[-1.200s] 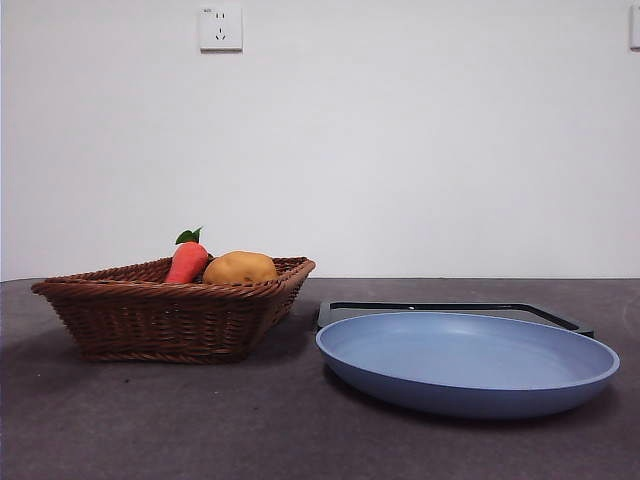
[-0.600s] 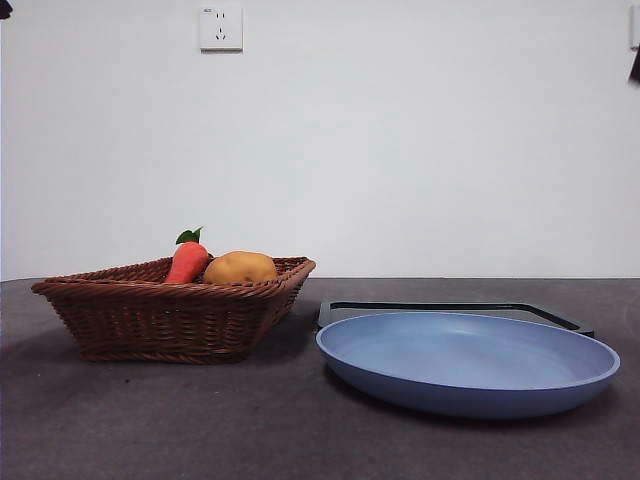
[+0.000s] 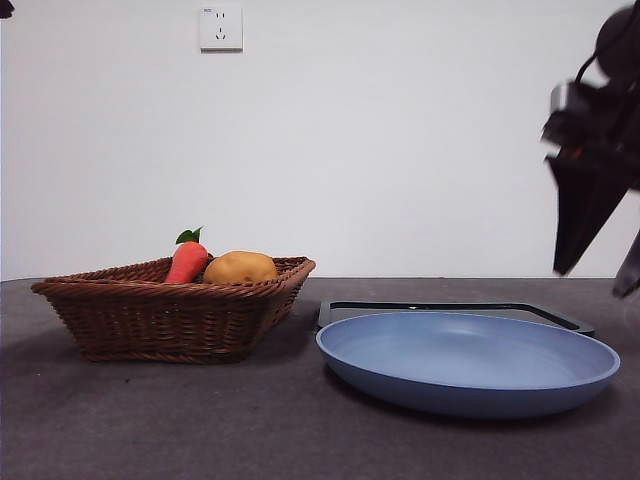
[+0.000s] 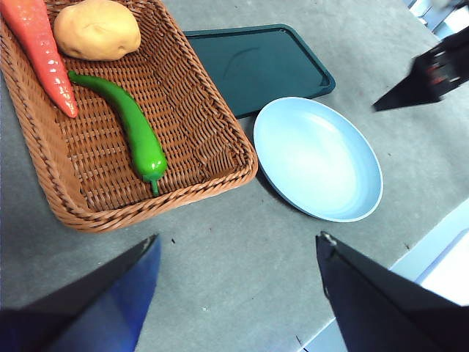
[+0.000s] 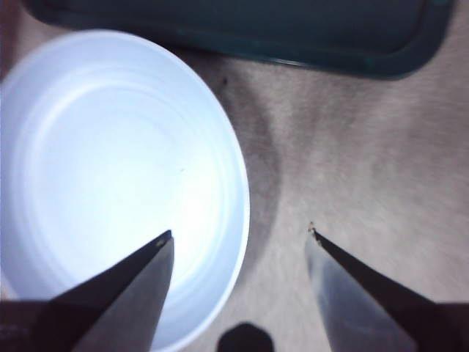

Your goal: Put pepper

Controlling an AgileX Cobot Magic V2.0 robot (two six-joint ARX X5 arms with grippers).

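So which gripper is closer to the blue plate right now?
Right. The right gripper hangs open just above the blue plate's rim, by the dark tray. The left gripper, also open, sits high and farther off, overlooking the basket.

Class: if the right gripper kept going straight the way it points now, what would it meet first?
Probably the rim of the blue plate, or the bare table just beside it; the open right gripper straddles that edge, and depth is unclear.

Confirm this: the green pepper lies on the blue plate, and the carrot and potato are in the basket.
Not quite. The pepper lies in the basket, beside the carrot and potato, as the left wrist view shows. The blue plate holds nothing.
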